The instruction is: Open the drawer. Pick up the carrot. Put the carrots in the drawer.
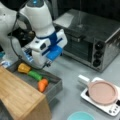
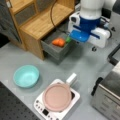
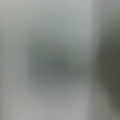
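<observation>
We see the drawer (image 1: 53, 87) pulled open at a front view's lower left, carrot (image 1: 42, 84) lying inside; the hand (image 1: 47, 63) hovers above, its grip fully open, over grey table (image 1: 72, 75).

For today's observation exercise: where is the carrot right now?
The carrot lies inside the open drawer, at its front end beside the green toy vegetable, low and left of centre in a front view, below the pincer.
</observation>
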Controlling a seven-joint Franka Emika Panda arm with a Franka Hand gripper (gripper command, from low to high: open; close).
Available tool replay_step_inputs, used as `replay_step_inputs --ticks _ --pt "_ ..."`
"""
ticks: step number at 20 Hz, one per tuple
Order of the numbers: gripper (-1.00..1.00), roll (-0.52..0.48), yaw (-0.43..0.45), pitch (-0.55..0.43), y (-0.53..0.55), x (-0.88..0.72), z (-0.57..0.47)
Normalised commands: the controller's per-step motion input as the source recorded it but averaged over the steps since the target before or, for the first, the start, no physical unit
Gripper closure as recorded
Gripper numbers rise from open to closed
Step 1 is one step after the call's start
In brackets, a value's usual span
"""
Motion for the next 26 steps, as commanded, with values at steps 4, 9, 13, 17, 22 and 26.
replay_step_inputs --ticks 4,9,13,17,22,26 --pt "-1.00 0.026 0.053 -0.002 -0.15 0.06 -0.12" --pt "-1.00 0.011 0.071 -0.005 -0.11 0.03 -0.03" --pt "-1.00 -0.003 0.086 -0.011 -0.10 0.01 0.00" --pt "-1.00 -0.025 0.100 -0.001 -0.13 0.00 -0.01" --pt "-1.00 -0.074 0.130 0.038 -0.24 -0.03 0.04" --pt "-1.00 -0.088 0.176 0.051 -0.35 -0.06 0.05"
